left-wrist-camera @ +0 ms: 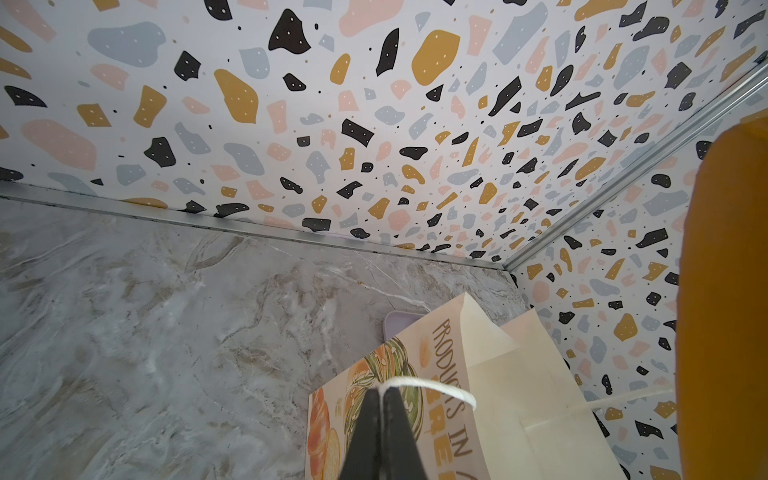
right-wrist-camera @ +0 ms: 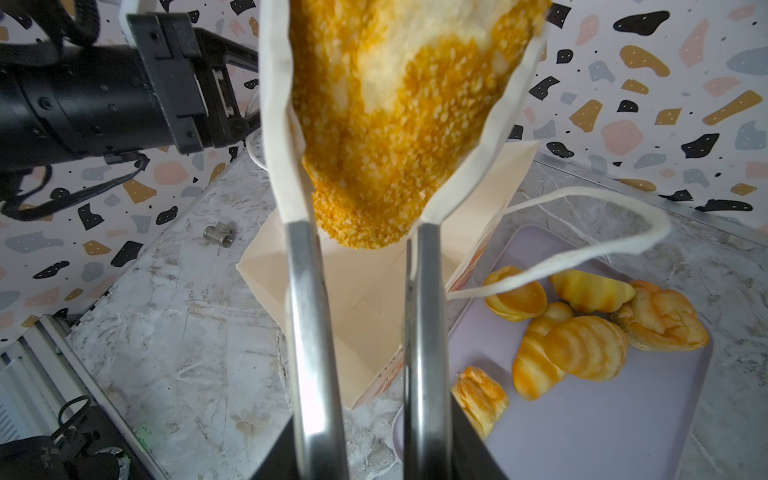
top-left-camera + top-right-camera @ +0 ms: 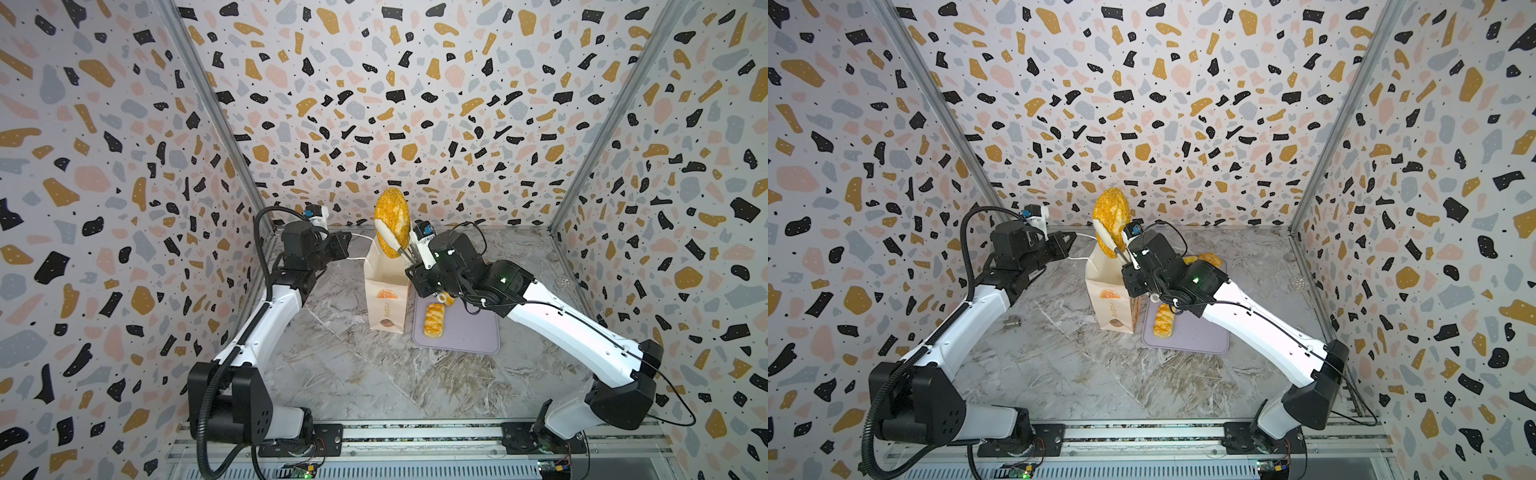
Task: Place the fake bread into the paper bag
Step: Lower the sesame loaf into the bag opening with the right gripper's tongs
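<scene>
The seeded loaf point(image 3: 390, 208) stands nearly upright, tip over the paper bag point(image 3: 384, 307).

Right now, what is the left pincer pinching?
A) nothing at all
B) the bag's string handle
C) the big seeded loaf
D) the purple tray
B: in the left wrist view the shut left pincer nips the white string handle of the bag.
</scene>
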`<action>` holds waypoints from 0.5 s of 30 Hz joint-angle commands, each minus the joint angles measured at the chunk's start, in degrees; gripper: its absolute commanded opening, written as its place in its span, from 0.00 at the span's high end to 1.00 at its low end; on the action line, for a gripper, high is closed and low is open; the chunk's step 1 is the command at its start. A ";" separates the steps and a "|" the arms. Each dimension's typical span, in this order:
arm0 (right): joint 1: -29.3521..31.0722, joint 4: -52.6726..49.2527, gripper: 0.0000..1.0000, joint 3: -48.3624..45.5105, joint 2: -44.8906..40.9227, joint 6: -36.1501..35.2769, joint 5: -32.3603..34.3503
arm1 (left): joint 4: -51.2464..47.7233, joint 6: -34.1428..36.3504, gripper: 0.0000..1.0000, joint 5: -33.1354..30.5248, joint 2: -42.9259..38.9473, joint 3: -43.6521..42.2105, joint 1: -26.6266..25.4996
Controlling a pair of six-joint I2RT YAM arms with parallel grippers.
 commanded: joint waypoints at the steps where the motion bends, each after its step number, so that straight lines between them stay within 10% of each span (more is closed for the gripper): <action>1: 0.34 3.11 0.64 0.04 -1.13 0.63 0.96 | 1.30 0.73 1.00 1.11 -0.99 -0.31 -0.24; 15: 0.67 2.03 0.60 -2.29 -0.57 1.56 1.71 | 1.29 0.73 1.00 1.02 -1.15 -0.28 -0.24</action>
